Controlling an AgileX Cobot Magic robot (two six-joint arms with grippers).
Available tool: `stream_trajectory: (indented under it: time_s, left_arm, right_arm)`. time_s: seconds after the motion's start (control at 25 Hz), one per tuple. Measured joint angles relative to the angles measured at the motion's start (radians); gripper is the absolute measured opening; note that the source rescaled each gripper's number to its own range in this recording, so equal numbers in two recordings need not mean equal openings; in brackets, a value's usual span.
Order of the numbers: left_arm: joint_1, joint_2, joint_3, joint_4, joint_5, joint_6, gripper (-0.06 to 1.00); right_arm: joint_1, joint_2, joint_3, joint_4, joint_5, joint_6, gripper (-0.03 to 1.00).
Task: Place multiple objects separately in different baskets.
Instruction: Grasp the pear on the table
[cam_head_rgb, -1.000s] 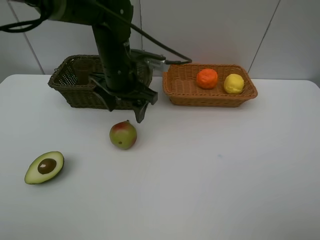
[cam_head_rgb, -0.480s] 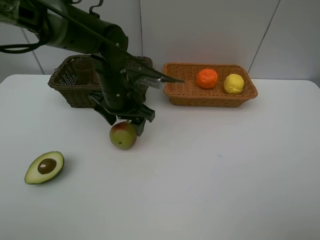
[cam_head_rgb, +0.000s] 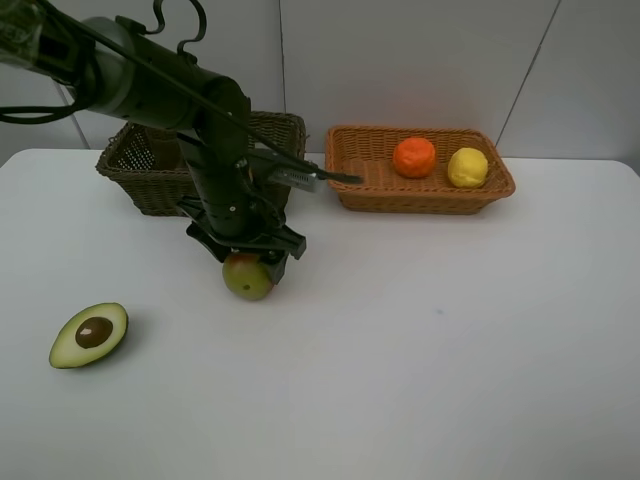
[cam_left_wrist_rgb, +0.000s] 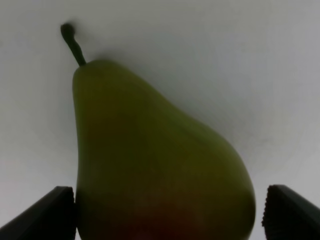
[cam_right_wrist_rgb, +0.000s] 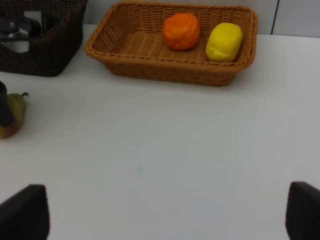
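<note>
The left gripper (cam_head_rgb: 250, 262), fingers spread wide, straddles the red-green pear (cam_head_rgb: 247, 284) on the white table (cam_head_rgb: 430, 350) left of centre, while the right gripper (cam_right_wrist_rgb: 162, 212) hangs open.

- The orange-tan basket (cam_right_wrist_rgb: 165, 75) is sitting on the white worktop (cam_right_wrist_rgb: 200, 150), holding the orange (cam_right_wrist_rgb: 181, 31) and the lemon (cam_right_wrist_rgb: 224, 41) side by side.
- The dark basket (cam_right_wrist_rgb: 47, 55) is standing just beside it.
- The pear-like fruit (cam_right_wrist_rgb: 12, 117) is lying on the worktop near the dark basket, with a dark piece (cam_right_wrist_rgb: 4, 105) covering part of it.
- The right pincer (cam_right_wrist_rgb: 162, 215) is hanging wide open above the worktop, its fingertips (cam_right_wrist_rgb: 22, 212) standing well apart.
</note>
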Motion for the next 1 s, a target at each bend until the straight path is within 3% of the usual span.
stream_trajectory:
  time_s: [0.84,1.0]
  left_arm:
    - [0.0,0.0,0.0,-0.001,0.02,-0.019,0.98]
    - [0.0,0.0,0.0,-0.001,0.024,-0.025,0.9]
  right_arm:
    - [0.0,0.0,0.0,0.0,0.0,0.0,1.0]
    - [0.0,0.0,0.0,0.0,0.0,0.0,1.0]
